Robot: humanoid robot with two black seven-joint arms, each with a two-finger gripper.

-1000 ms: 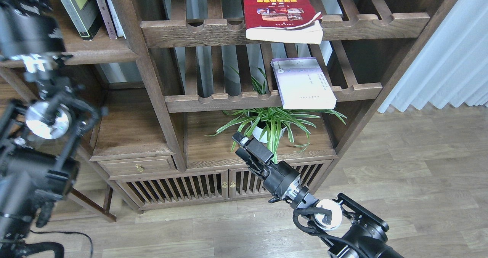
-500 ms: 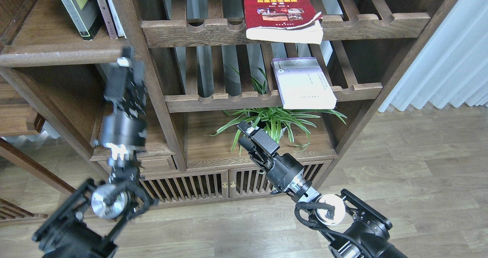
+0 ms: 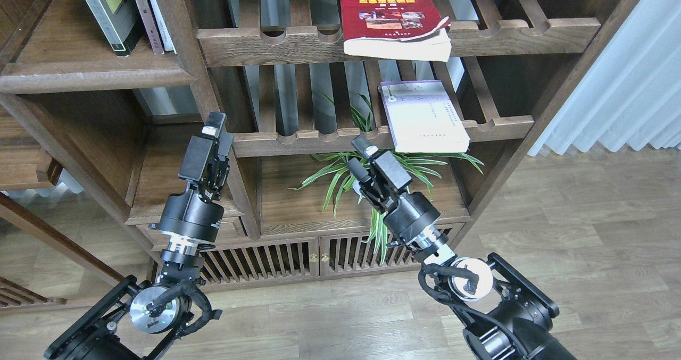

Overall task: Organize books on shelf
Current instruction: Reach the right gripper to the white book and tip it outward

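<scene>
The black-edged book with a yellow-green cover (image 3: 109, 6) stands among other books on the solid dark shelf (image 3: 90, 73) at the top left. The thick red book (image 3: 391, 17) lies flat on the upper slatted rack, overhanging its front rail. The pale lavender-white book (image 3: 423, 116) lies flat on the lower slatted rack. My left gripper (image 3: 219, 128) is empty and points up in front of the bookcase post, below the shelf. My right gripper (image 3: 360, 155) is empty with its fingers slightly apart, just below and left of the lavender book.
A potted spider plant (image 3: 372, 171) stands on the cabinet top right behind my right gripper. The upright bookcase post (image 3: 223, 136) is beside my left gripper. Slatted cabinet doors (image 3: 276, 259) are below. A white curtain (image 3: 628, 83) hangs at the right.
My left arm has swung from the far left to in front of the post. My right gripper has risen toward the lavender book. The books have not moved.
</scene>
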